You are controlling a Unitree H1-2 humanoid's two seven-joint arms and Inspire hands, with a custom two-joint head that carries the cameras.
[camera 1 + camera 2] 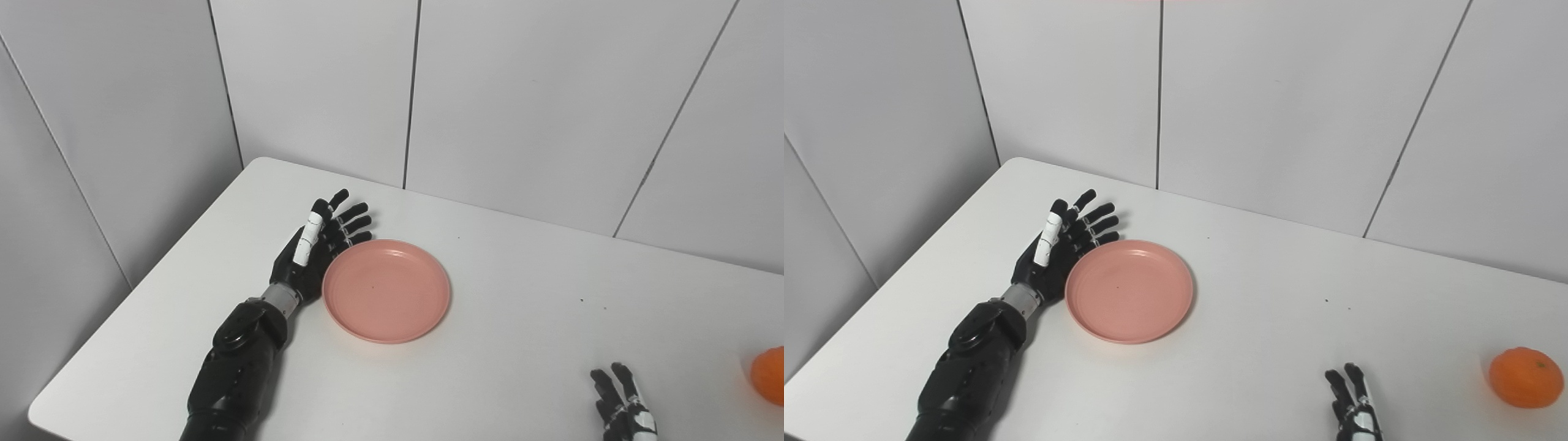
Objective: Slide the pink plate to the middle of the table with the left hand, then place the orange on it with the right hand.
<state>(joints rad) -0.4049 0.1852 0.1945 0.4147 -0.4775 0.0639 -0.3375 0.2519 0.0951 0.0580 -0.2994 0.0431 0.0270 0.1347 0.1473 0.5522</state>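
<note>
We see the plate [1129,290] lying flat on the white table [1274,294], left of the table's middle and a little toward the far edge. Its bowl holds nothing.

Our left hand [1059,251] lies just beside the plate's left rim, palm turned toward it, with the fingers [1096,225] stretched out straight and spread apart, holding nothing. The fingertips reach past the plate's far-left edge (whether the palm actually touches the rim we cannot tell, though the two are at least very close). The black forearm runs back from the wrist to the bottom edge of the picture.

Our right hand [1355,404] shows only partly at the bottom edge, right of centre. A few fingers point up and away from us, apart from one another and closed on nothing; the rest of the hand is cut off by the frame.

The orange [1526,377] sits on the table at the near right, well apart from the plate and to the right of the right hand, touched by neither hand.

Behind the table stands a wall [1274,92] of pale grey panels.
</note>
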